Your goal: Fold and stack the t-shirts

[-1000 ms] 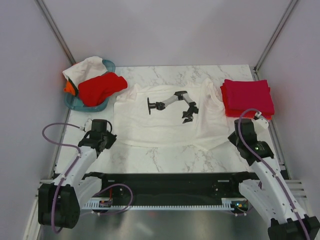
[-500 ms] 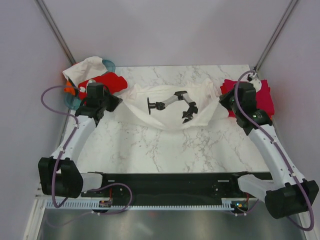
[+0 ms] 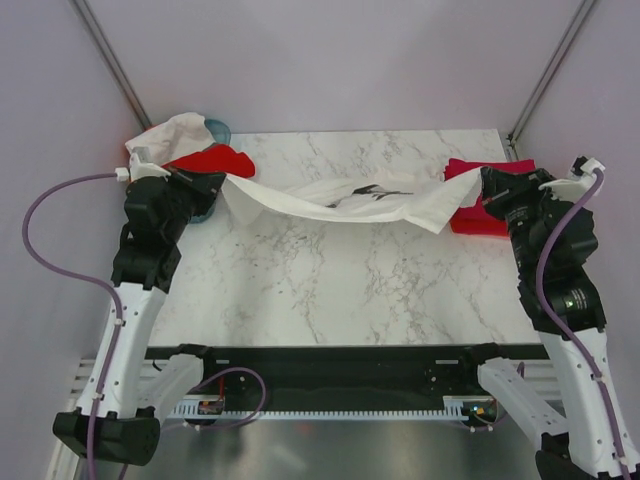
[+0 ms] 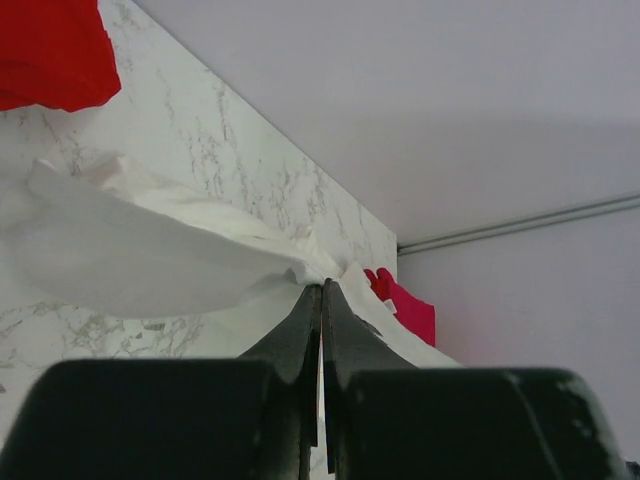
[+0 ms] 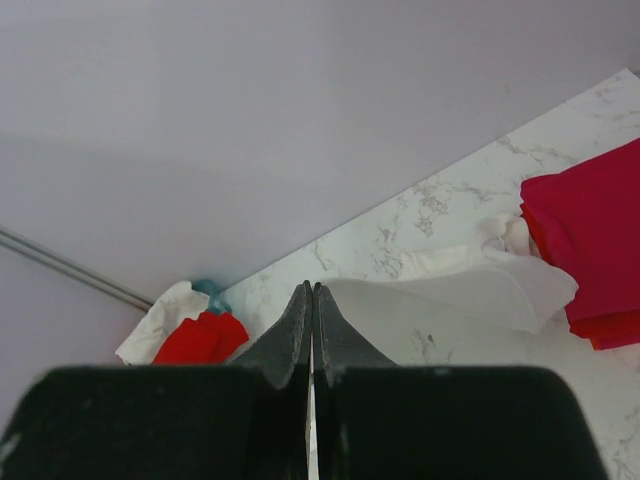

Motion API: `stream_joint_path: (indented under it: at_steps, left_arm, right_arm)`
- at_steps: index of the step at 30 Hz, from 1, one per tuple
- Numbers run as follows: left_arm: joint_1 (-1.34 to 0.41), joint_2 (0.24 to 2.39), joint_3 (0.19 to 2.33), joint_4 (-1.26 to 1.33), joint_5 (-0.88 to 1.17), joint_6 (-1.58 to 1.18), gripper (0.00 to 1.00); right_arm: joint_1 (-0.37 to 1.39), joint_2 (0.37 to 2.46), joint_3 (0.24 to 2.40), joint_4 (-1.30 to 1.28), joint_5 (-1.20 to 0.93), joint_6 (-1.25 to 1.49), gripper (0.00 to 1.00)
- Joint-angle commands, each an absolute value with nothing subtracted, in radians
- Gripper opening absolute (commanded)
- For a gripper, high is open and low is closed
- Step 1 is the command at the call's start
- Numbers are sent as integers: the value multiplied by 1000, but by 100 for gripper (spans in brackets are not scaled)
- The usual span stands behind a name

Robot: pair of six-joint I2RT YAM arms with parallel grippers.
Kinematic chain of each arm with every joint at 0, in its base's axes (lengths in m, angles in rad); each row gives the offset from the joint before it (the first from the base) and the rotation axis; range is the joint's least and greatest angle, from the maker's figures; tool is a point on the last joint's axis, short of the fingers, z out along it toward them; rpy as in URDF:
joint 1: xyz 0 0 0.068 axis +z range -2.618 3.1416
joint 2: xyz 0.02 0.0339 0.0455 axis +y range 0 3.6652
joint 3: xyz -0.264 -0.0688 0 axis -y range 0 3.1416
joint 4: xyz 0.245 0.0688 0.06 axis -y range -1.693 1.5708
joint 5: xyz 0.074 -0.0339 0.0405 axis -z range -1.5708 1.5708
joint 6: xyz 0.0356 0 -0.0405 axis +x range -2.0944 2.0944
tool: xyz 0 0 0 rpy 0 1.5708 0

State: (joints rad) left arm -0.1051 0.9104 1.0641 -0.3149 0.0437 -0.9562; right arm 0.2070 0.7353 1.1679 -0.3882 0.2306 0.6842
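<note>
The large white t-shirt (image 3: 340, 200), with a black print, hangs stretched in the air between my two grippers above the marble table. My left gripper (image 3: 215, 182) is shut on its left end; in the left wrist view the cloth (image 4: 150, 260) runs out from the closed tips (image 4: 322, 290). My right gripper (image 3: 487, 185) is shut on its right end; in the right wrist view the cloth (image 5: 450, 300) starts at the closed tips (image 5: 312, 288). A folded crimson-pink stack (image 3: 465, 215) lies at the right, partly behind the right arm. A bright red shirt (image 3: 205, 160) lies at the back left.
A teal basket (image 3: 217, 130) stands at the back left under the red shirt and a white cloth (image 3: 165, 135). The marble table (image 3: 340, 280) shows under the raised shirt. Grey walls close in the back and sides.
Both grippers rose and moved toward the back with the white shirt's edge. The shirt went from lying flat on the table to hanging as a stretched band in the air.
</note>
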Motion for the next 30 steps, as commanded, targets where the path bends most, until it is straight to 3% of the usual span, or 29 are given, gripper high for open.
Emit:
stream_joint_path:
  at_steps: [1,6,10,12,16,19,22,26,30]
  left_arm:
    - [-101,960,1025,-328,23,-948,2]
    - [-101,1121,956,-266,-90,-997,2]
    - [-101,1374,1086,-151,-80,-1009,2]
    - [-95,1566,1223,-164,-31,-996,2]
    - [-74,1843,1776,-239,116,-991,2]
    - [-34,1939,2093,-261,202,-1019,2]
    - [-2,1991,2334,-288,112,-1020,2]
    - [74,1987,2378,-206,181,-1074,2]
    - [77,1912,2155,-91,219,-1081,2]
  right_arm:
    - [206,801,1163,-379,253,693,0]
    - [206,986,1120,-296,287,758,0]
    - [204,1213,1222,-210,278,787,0]
    - [193,1368,1369,-180,265,801,0]
    - [144,1603,1723,-172,70,821,0]
    - [114,1681,1966,-167,37,784,0]
    - [60,1726,2152,-166,3,784,0]
    - [-30,1704,2146,-83,-89,824,0]
    - [-58,1648,1981,-8,-149,853,0]
